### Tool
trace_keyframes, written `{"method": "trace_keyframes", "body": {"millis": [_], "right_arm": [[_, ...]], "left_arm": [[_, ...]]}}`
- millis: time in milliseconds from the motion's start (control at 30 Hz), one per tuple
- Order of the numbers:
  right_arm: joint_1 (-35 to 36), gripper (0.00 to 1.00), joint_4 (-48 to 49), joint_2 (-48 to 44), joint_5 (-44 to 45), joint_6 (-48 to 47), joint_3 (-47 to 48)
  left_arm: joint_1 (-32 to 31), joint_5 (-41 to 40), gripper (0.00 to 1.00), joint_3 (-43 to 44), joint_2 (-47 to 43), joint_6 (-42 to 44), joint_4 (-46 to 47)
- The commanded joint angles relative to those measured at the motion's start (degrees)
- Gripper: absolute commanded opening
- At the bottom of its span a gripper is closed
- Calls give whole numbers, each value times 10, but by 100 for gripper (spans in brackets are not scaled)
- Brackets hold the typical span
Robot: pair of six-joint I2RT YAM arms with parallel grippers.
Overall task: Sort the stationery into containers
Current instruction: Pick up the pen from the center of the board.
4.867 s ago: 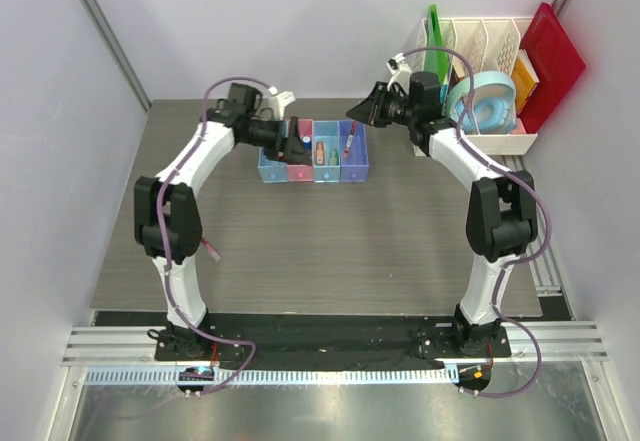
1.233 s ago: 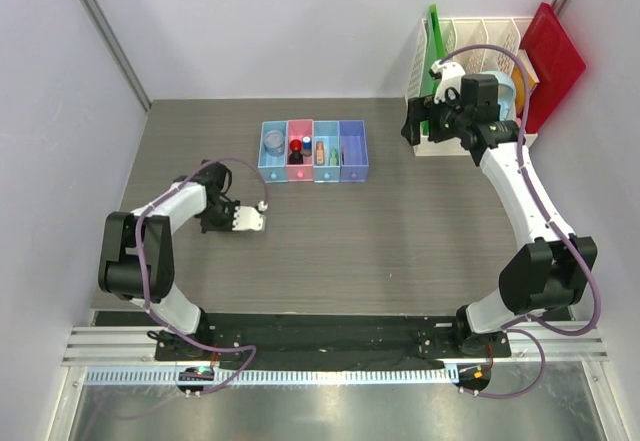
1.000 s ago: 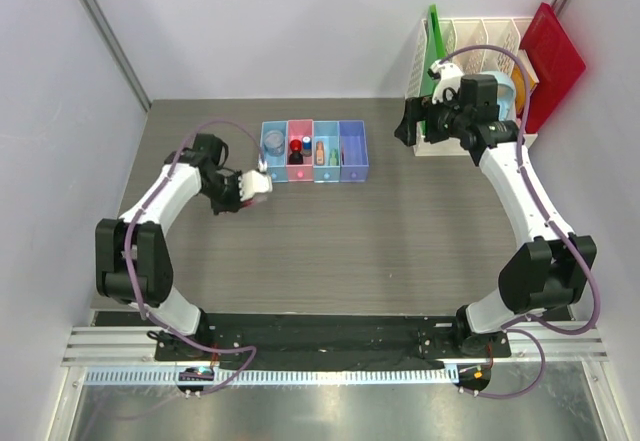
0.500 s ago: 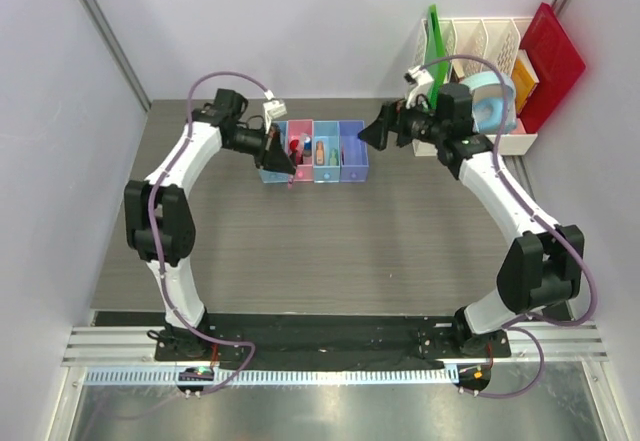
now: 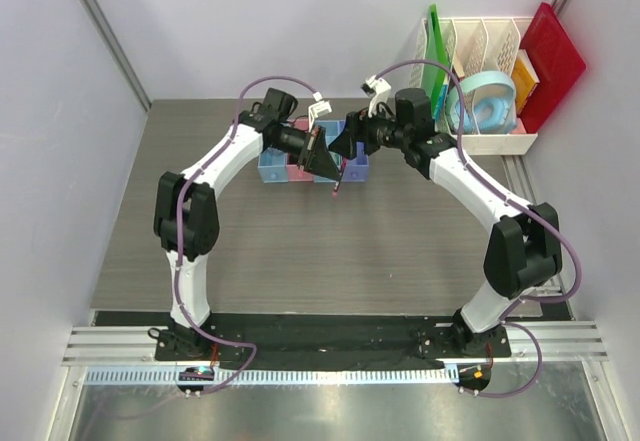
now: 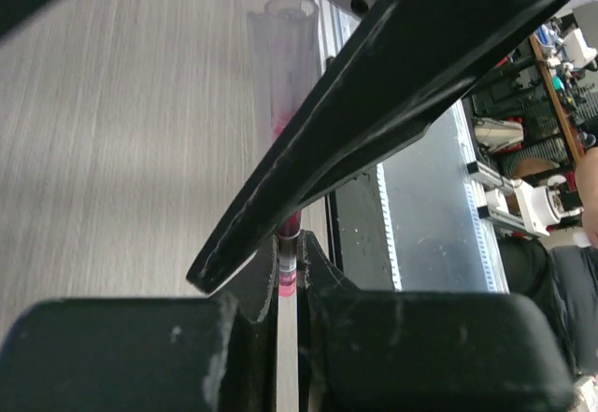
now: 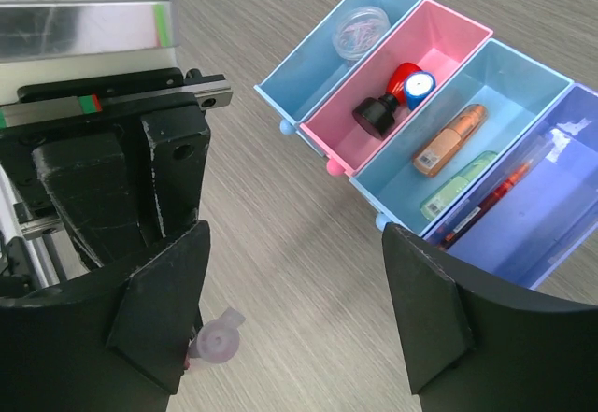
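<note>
Shows the left gripper [image 5: 325, 158] pinched shut on a red pen with a clear cap [image 5: 338, 182], high over the near edge of a row of four joined bins. Holds that pen by one end in the left wrist view [image 6: 290, 248], with the clear cap [image 6: 283, 52] pointing away from the fingers over bare grey table [image 5: 300, 251].

Shows the right gripper [image 5: 343, 144] spread wide, tip to tip with the left one. Brackets the pen's cap [image 7: 217, 342] just inside one open finger [image 7: 159, 309] in the right wrist view. Crosses the pen with a dark finger [image 6: 374, 104] in the left wrist view; cannot tell whether touching.

Beyond the grippers, from the right wrist view:
- first light-blue bin [image 7: 313, 76], with a clear round piece [image 7: 363, 21];
- pink bin [image 7: 439, 48], with a small red ball-like piece on a black base [image 7: 385, 102] touching a tiny blue-capped piece [image 7: 420, 83];
- second light-blue bin [image 7: 514, 85], with an orange marker [image 7: 450, 138] beside a light green marker [image 7: 458, 185];
- purple-blue bin [image 7: 561, 197], with a second dark red pen [image 7: 486, 199] along its inner wall.

Farther right at the table's back corner, a white slotted rack [image 5: 500, 143].
</note>
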Motion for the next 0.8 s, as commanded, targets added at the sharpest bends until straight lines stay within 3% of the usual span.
{"method": "trace_keyframes", "body": {"millis": [0, 267, 400, 433, 500, 533, 633, 667, 733, 767], "right_arm": [[4, 79, 21, -25, 18, -6, 11], [5, 72, 20, -56, 36, -14, -4], [5, 49, 23, -69, 48, -20, -14], [5, 31, 24, -70, 53, -20, -14], [5, 22, 24, -70, 55, -21, -13], [5, 10, 24, -69, 60, -21, -12], [6, 2, 22, -68, 72, -25, -8], [7, 1, 21, -66, 74, -25, -6], [6, 1, 15, -63, 81, -30, 1], [7, 1, 13, -58, 88, -33, 8]], "left_arm": [[-6, 15, 0, -26, -44, -142, 177], [8, -31, 0, -117, -73, -363, 463], [13, -26, 0, -130, -61, -438, 564], [13, -22, 0, -132, -61, -445, 568], [12, -20, 0, -135, -55, -453, 573], [12, -16, 1, -136, -53, -456, 574], [12, -8, 37, -138, -50, -465, 578], [13, -8, 66, -144, -50, -466, 577], [14, -9, 85, -156, -57, -462, 583], [14, -12, 100, -171, -60, -459, 582]]}}
